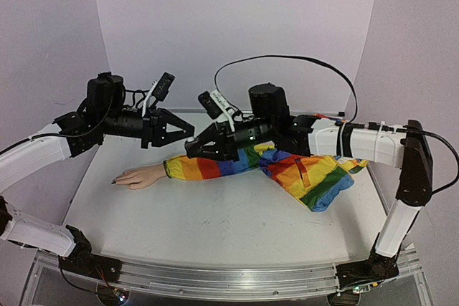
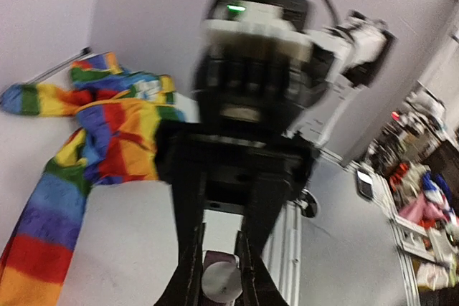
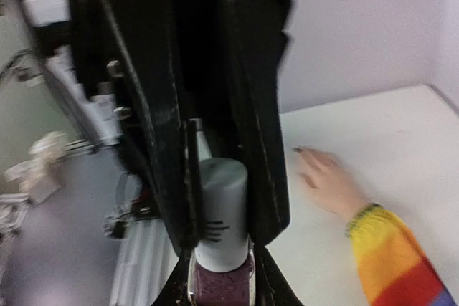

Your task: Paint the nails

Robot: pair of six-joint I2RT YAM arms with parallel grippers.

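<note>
Far left, the hand [image 1: 141,175] is lying flat on the table [image 1: 215,220]. Its nails [image 1: 115,181] are pointing left, at least one dark-tipped, well apart from the action. Just right, in mid-air, the left gripper [image 1: 188,132] is meeting the bottle [image 3: 221,281], its fingers drawn in narrow and clamping the grey cap [image 3: 222,198]. Opposite, the right gripper [image 1: 195,147] is pinching the bottle's purple glass end, barely parted too. This looks like the uncapping step, with no brush out yet. Next, I'd say the left is going to need a twist and a straight pull while the right braces, then a careful descent to those nails. The sleeve [image 1: 215,166] is trailing off right.
</note>
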